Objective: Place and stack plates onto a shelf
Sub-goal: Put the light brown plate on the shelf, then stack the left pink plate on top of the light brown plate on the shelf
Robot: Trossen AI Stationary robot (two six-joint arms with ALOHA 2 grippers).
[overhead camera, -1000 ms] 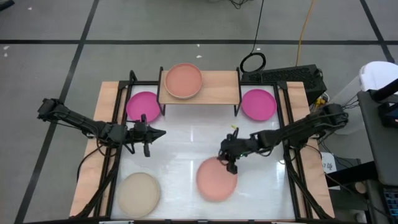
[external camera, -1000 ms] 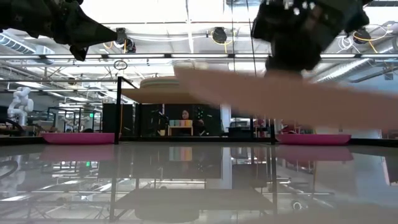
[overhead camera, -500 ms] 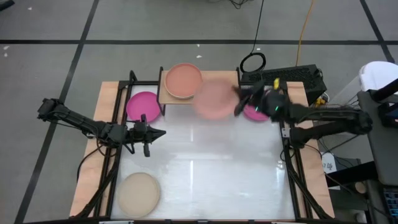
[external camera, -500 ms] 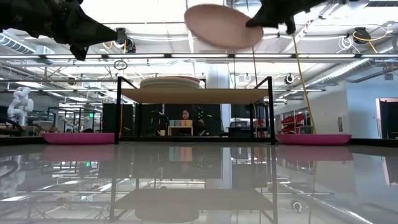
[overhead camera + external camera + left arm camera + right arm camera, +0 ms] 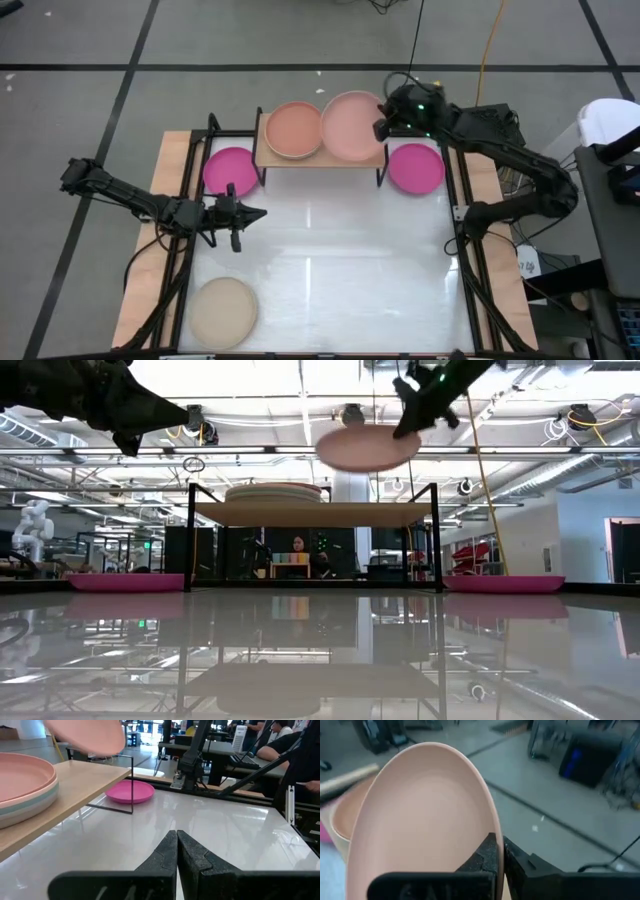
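White and glossy, the table top (image 5: 320,270) sits inside a wooden border, with an open workshop and strip lights behind it. At the table's back edge stands the shelf (image 5: 322,150), a light wooden top on thin black legs.

Above the shelf's right half hangs a pale pink plate (image 5: 352,125), clear of the wood in the low view (image 5: 368,448) and tilted slightly. The right gripper (image 5: 383,127) pinches it by its right rim, fingers closed tight on the edge; the wrist camera looks straight across the plate's hollow (image 5: 420,820).

On the shelf's left half rests a stack topped by a peach-orange plate (image 5: 294,129), with a paler one just under it (image 5: 25,800).

Down on the table, one magenta plate (image 5: 231,171) lies just off the shelf's left end, and a second magenta plate (image 5: 415,167) lies just off its right end. A beige plate (image 5: 224,311) sits alone near the front left corner.

Left of centre, the left gripper (image 5: 256,213) hovers over the table with its fingers pressed together, holding nothing.
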